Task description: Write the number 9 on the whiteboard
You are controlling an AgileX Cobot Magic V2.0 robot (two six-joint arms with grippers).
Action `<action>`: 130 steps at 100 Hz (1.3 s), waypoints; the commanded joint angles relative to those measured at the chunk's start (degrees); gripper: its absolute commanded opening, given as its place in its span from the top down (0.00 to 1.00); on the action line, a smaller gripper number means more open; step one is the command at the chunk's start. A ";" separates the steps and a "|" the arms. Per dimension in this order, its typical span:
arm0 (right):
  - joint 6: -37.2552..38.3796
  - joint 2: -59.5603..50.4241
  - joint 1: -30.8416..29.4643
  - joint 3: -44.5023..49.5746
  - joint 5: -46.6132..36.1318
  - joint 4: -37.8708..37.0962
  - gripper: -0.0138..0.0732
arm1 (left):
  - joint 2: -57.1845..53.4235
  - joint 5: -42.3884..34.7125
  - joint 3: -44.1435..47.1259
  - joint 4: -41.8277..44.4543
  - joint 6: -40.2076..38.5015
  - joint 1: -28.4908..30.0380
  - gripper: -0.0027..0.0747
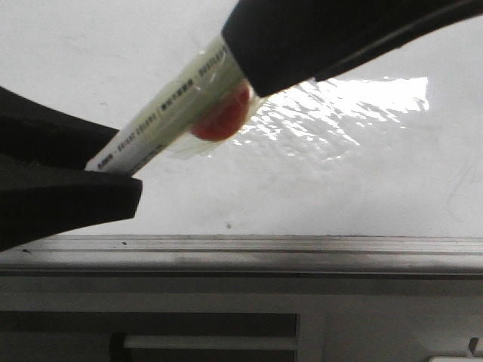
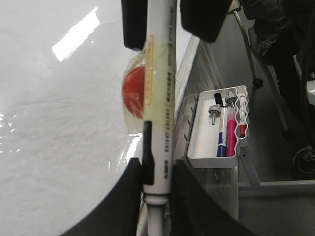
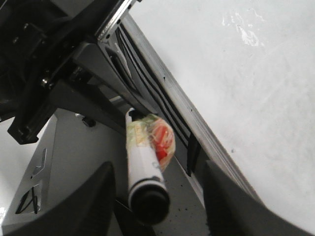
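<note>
A white marker [image 1: 166, 121] with a red ball [image 1: 220, 121] taped to its barrel hangs in front of the whiteboard [image 1: 339, 173]. My left gripper [image 1: 113, 170] is shut on the marker's lower end, as the left wrist view shows [image 2: 157, 167]. My right gripper [image 1: 249, 60] covers the marker's upper end. In the right wrist view it [image 3: 157, 169] is open, with its fingers wide on both sides of the black cap [image 3: 147, 201]. The board is glossy white with faint smudges and a dark speck [image 1: 229, 225]. No number 9 shows on it.
A grey metal rail [image 1: 302, 253] runs along the board's near edge, with a grey panel below. A white tray [image 2: 197, 142] holding three spare markers hangs on the perforated panel beside the board. Dark cables and frame parts [image 3: 34, 73] lie beyond.
</note>
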 commanded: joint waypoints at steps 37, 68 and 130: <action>-0.42 0.68 1.52 -2.13 -6.36 1.50 0.71 | -0.67 -3.79 -1.81 -1.18 -0.47 -0.46 0.99; -0.42 0.81 1.52 -2.13 -6.35 1.50 0.71 | -0.67 -1.37 -1.81 -0.52 -0.47 -0.46 0.99; -0.06 0.81 1.52 -2.13 -5.52 1.16 0.92 | -0.67 -2.86 -1.81 -1.56 -3.08 -0.46 0.52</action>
